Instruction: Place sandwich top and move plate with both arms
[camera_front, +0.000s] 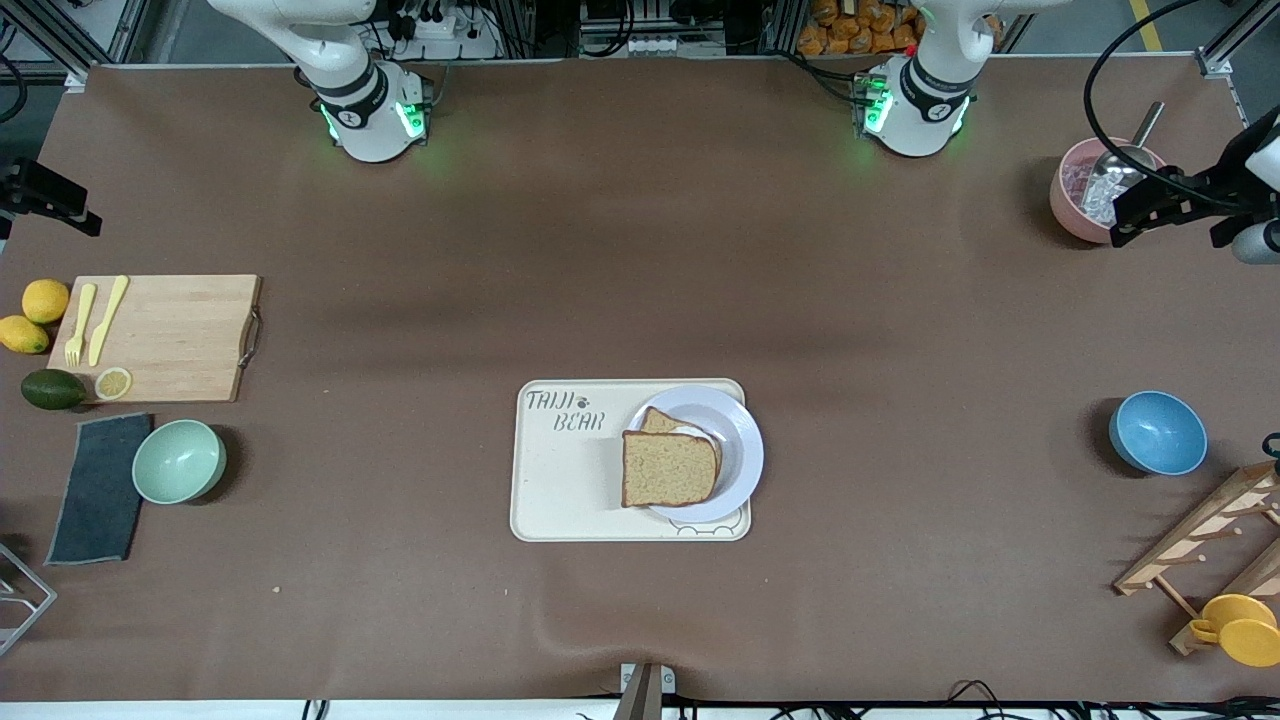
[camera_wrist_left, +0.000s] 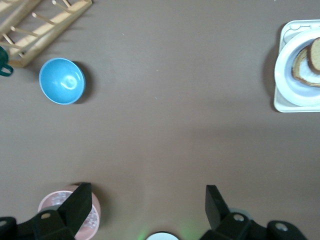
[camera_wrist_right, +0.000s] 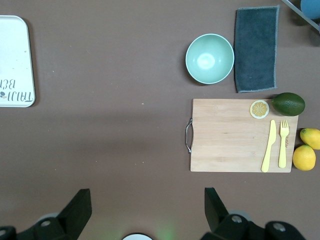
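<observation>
brown sandwich top (camera_front: 668, 468) on lavender-white plate (camera_front: 741, 450)

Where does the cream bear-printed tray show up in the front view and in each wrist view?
Front view: tray at table centre, holding the plate.
Left wrist view: only its plate-bearing end at the picture's edge.
Right wrist view: only its lettered end at the edge.
Shared landmark: the tray itself.
</observation>
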